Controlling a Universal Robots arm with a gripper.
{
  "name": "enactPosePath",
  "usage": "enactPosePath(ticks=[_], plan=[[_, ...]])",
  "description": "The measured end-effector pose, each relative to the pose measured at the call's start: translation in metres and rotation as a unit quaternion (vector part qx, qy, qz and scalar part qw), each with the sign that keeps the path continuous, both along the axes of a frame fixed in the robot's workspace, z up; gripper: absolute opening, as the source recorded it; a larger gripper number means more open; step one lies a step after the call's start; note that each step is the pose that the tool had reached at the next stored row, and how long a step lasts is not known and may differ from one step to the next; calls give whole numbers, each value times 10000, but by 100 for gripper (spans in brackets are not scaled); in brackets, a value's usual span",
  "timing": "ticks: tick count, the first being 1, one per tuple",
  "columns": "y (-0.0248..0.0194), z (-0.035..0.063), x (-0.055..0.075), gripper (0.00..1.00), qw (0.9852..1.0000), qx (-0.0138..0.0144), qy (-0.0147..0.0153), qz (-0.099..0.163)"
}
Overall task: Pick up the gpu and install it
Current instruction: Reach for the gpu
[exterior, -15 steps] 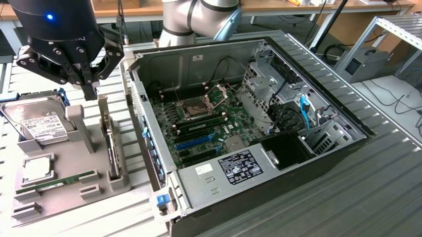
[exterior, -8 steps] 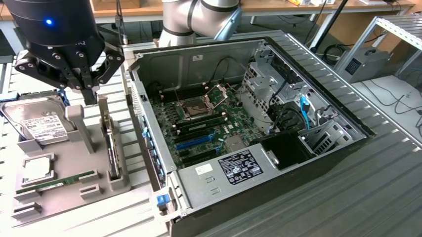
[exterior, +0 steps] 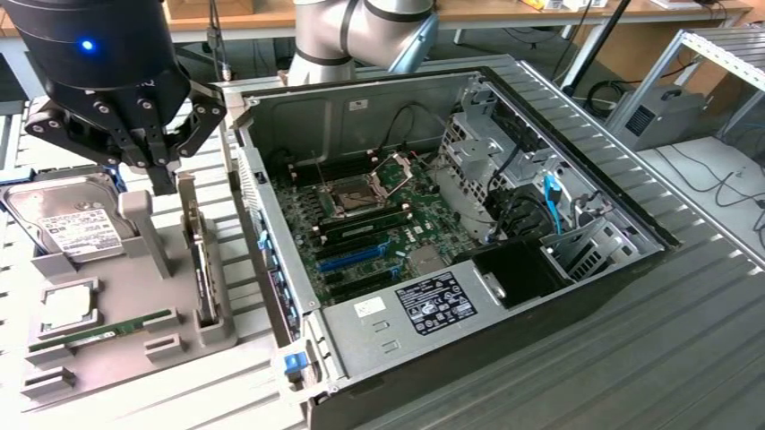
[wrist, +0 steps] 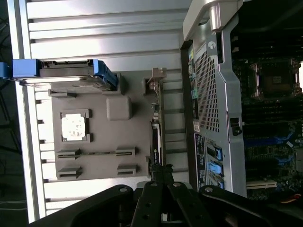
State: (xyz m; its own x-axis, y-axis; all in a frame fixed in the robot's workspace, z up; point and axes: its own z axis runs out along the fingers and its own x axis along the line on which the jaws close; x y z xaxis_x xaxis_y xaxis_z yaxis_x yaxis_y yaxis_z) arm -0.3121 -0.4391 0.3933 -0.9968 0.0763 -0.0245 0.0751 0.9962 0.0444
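The gpu [exterior: 201, 264] is a thin dark card standing on edge in a slot of the grey holder tray [exterior: 120, 358], at the exterior view's left beside the open computer case [exterior: 442, 224]. In the wrist view the gpu [wrist: 155, 135] runs lengthwise, with its metal bracket [wrist: 156, 75] at the far end. My gripper [exterior: 171, 179] hangs above the tray, over the line of the card. It is shut, its fingertips [wrist: 162, 172] together and holding nothing.
On the tray lie a silver hard drive [exterior: 72, 224], a CPU chip [exterior: 66, 309] and a green RAM stick [exterior: 102, 336]. The case's motherboard [exterior: 358, 233] lies exposed, with blue slots [exterior: 353, 260] and a drive cage [exterior: 502, 170]. The case's rear wall [wrist: 213, 94] stands close beside the card.
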Motion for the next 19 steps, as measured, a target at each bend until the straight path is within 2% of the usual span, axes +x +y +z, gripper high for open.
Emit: enactPosePath(ticks=[7, 15, 19], plan=[[0, -16, 0, 11, 10000, 0, 0, 0], [0, -113, 0, 11, 10000, 0, 12, 0], [0, -121, 0, 11, 10000, 0, 14, 0]])
